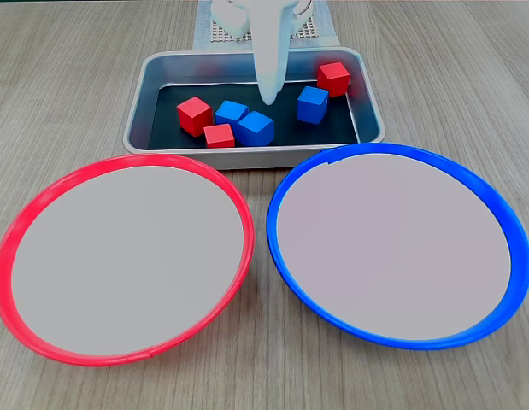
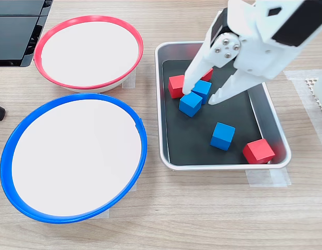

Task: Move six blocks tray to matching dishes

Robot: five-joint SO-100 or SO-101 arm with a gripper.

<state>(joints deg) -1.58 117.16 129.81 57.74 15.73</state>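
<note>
Underneath, pale wood-grain table [image 1: 67, 77], taped tray [image 2: 272, 117].

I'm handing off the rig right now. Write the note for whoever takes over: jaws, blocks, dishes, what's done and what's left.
Gripper: jaws open, lowered into the tray over the cluster of blocks, holding nothing.
Blocks: all six are in the tray. Red blocks and blue blocks are clustered together; another blue block and red block sit apart at the other end.
Dishes: red-rimmed dish and blue-rimmed dish hold no blocks.
Done: nothing delivered.
Left: three reds to the red-rimmed dish, three blues to the blue-rimmed dish.
</note>
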